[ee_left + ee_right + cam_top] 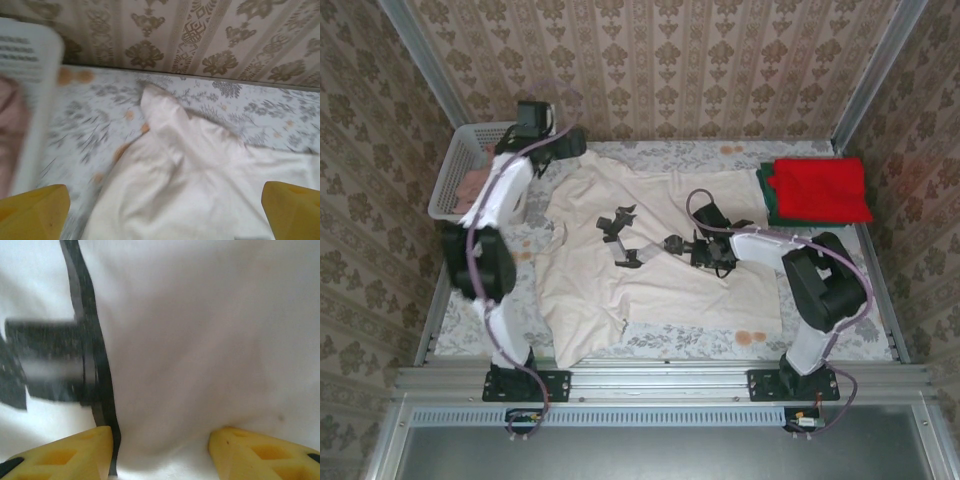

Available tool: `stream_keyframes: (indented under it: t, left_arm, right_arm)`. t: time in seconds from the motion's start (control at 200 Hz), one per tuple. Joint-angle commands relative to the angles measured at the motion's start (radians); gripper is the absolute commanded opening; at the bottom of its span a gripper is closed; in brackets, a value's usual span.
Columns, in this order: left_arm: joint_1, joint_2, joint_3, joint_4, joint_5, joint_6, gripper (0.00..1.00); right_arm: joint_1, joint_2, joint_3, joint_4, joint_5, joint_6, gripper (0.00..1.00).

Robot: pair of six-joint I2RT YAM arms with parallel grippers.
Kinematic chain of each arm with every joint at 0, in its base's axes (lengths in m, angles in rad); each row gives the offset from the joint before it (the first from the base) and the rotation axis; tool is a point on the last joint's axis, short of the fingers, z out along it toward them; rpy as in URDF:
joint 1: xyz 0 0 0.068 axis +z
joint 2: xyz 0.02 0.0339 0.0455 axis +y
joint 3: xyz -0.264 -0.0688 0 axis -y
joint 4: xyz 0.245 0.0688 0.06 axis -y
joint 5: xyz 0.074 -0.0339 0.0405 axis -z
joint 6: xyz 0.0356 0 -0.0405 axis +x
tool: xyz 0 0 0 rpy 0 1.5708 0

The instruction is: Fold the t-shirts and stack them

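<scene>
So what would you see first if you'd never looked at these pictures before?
Probably the big cream-white t-shirt, lying rumpled across the middle of the table, with the right end effector open over it. Next comes the bright red t-shirt, folded on top of a dark green t-shirt in the far right corner.

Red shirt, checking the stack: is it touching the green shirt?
Touching. Top view: the red shirt lies on the green shirt, whose edge shows beside it.
</scene>
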Motion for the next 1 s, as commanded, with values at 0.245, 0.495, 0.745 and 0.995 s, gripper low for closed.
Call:
stream_keyframes:
  t: [0.245,0.495,0.745,0.995]
  left_arm:
    - [-0.042,-0.450,-0.789,0.103,-0.117,-0.178,1.00]
    - [-0.108,-0.160,-0.587,0.163,-0.026,-0.120,1.00]
    - [-0.098,0.205,-0.251,0.030,-0.044,-0.075,1.00]
    - [-0.005,0.247,-0.306,0.049,-0.023,-0.106,1.00]
  right_arm:
    - [-0.049,0.333,0.453,-0.186,-0.039,-0.103,0.54]
    - [-0.029,0.140,0.167,-0.101,-0.023,-0.036,0.58]
    - [-0.030,-0.113,-0.048,-0.078,0.010,-0.037,0.67]
    - [0.018,-0.244,-0.236,-0.044,-0.045,0.021,0.68]
